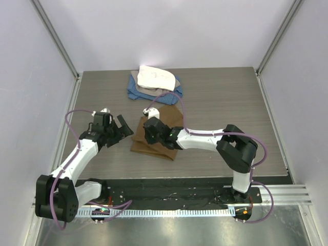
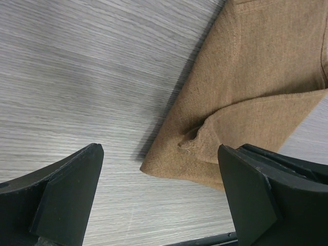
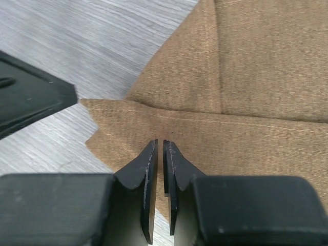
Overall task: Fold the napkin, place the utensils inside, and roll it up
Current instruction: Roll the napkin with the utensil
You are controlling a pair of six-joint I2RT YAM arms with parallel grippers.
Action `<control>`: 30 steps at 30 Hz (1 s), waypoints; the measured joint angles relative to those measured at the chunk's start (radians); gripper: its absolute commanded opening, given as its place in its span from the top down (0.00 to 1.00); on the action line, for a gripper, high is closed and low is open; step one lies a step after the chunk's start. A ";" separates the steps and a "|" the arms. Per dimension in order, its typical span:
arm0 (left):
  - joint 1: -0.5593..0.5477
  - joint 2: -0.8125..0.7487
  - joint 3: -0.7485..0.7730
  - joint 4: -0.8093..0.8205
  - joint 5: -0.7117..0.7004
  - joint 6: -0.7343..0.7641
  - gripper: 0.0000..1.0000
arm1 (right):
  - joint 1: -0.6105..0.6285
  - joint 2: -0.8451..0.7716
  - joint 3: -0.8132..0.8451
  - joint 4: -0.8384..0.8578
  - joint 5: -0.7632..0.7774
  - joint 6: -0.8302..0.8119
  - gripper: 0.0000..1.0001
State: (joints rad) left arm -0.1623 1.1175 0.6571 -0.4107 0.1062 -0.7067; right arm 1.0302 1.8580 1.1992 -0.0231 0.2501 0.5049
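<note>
Currently the right gripper (image 3: pixel 160 146) pinches nearly shut on the napkin (image 3: pixel 256 61) lying on the table (image 1: pixel 220 102); the left gripper (image 2: pixel 160 152) stands open beside its corner. Recommend lifting low and folding squarely, edges aligned.

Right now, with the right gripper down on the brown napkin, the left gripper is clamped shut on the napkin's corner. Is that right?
No. The left gripper is wide open and holds nothing. The left wrist view shows a corner of the napkin lying untouched between its spread fingers. The right gripper is down on the napkin, as you said.
</note>
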 measured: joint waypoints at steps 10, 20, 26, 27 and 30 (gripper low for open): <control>0.000 0.000 -0.051 0.058 0.060 -0.024 0.00 | 0.025 0.006 -0.009 0.016 -0.037 0.025 0.87; 0.000 0.004 -0.090 0.103 0.095 -0.047 0.16 | 0.050 0.032 -0.009 0.014 -0.052 0.033 0.87; 0.000 0.033 -0.141 0.158 0.127 -0.064 0.26 | 0.055 0.056 -0.009 0.014 -0.063 0.041 0.87; 0.000 0.041 -0.150 0.164 0.132 -0.069 0.27 | 0.055 0.058 -0.009 0.014 -0.064 0.042 0.87; 0.000 0.057 -0.171 0.187 0.144 -0.077 0.29 | 0.055 0.058 -0.009 0.015 -0.069 0.043 0.86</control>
State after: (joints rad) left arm -0.1623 1.1744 0.4858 -0.2237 0.2504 -0.7834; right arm 1.0851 1.9160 1.1900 -0.0082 0.1810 0.5480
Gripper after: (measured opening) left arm 0.730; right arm 0.134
